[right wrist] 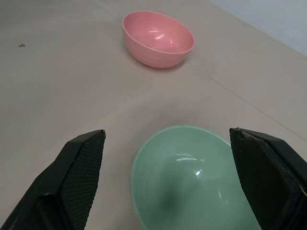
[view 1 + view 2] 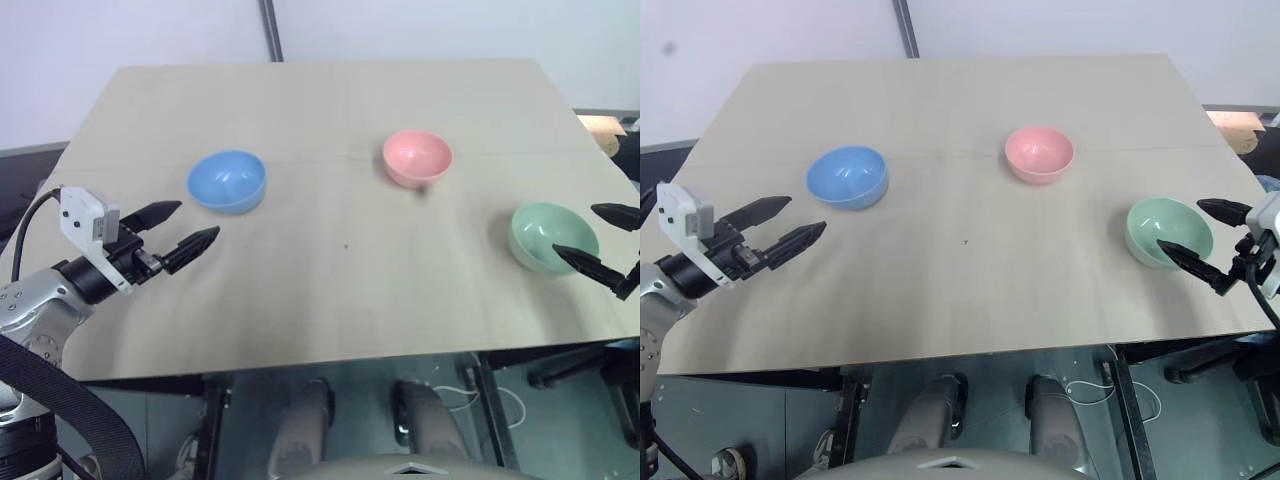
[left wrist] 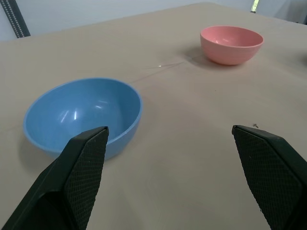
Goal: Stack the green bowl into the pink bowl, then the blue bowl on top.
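On the matte tan table (image 2: 330, 300), smooth round blue bowl (image 2: 227, 181), pink bowl (image 2: 417, 158), green bowl (image 2: 553, 236), left gripper (image 2: 183, 230) and right gripper (image 2: 1207, 240) wide.

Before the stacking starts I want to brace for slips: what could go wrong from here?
1. The right pincer, open, sits at the green bowl, which lies near the table edge; a clumsy close might nudge it off.
2. The smooth rim could slip from the fingers.
3. The pink bowl stands loose, so a hard drop may shove it. The left pincer waits open by the blue bowl.
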You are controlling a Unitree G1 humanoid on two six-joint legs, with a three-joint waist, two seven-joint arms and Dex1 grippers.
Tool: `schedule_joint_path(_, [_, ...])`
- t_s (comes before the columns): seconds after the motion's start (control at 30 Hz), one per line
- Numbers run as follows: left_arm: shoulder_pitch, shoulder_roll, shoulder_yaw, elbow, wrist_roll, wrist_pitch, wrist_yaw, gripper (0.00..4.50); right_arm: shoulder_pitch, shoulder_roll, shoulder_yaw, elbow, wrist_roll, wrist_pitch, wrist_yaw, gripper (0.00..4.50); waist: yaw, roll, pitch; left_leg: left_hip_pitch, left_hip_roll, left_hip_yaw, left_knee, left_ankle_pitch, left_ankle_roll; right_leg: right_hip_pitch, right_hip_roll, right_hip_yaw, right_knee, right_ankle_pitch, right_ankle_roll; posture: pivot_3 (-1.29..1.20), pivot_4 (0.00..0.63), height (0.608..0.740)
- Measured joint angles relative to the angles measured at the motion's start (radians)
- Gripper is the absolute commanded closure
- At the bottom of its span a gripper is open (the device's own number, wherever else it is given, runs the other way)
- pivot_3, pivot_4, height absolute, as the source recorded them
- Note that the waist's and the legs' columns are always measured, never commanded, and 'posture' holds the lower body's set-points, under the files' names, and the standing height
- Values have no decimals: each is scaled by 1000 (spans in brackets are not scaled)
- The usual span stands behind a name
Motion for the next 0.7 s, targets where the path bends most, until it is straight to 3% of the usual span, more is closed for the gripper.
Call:
schedule_joint_path(0.37, [-57,-12,-18,0,-49,25,-17,145,-103,24,104,-42,9,78,-81,0,-1,0,0,1,1,1,1,0,0,0,1,1,0,0,0,0,150,740])
schedule_joint_path(0.7, [-94,-64,-99,-65,-65,14,-54,145,-201,60,286,-72,-32,178,-199,0,0,0,0,1,1,1,1,0,0,0,1,2,0,0,0,0,150,740])
